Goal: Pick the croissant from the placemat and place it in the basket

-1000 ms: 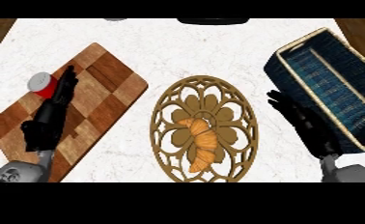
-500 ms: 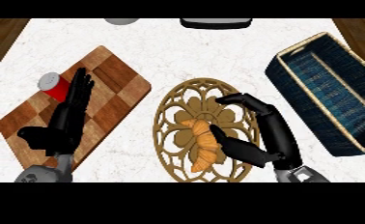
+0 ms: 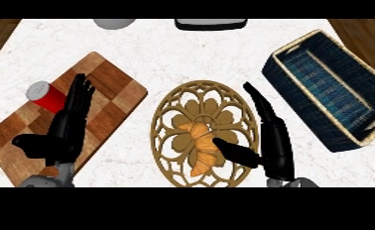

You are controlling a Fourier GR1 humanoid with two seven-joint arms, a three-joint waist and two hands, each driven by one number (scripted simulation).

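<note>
A golden croissant (image 3: 199, 145) lies on the round tan openwork placemat (image 3: 176, 110), in its lower half. My right hand (image 3: 273, 135) rests over the placemat's right edge, fingers stretched straight up the view. Its thumb reaches left and its tip touches the croissant's right side. The hand is open and holds nothing. The dark blue basket (image 3: 344, 140) with a pale rim stands tilted at the right, empty. My left hand (image 3: 64, 127) lies open over the wooden board at the left.
A checkered wooden cutting board (image 3: 117, 83) fills the left side, with a red shaker (image 3: 45, 96) with a grey lid on it beside my left hand. A grey bowl (image 3: 113, 23) and a dark object (image 3: 209, 24) sit at the far edge.
My right hand has swung from beside the basket onto the placemat, then straightened its curled fingers, bringing its thumb against the croissant. The view has shifted slightly; the left hand has shifted a little right and spread its thumb.
</note>
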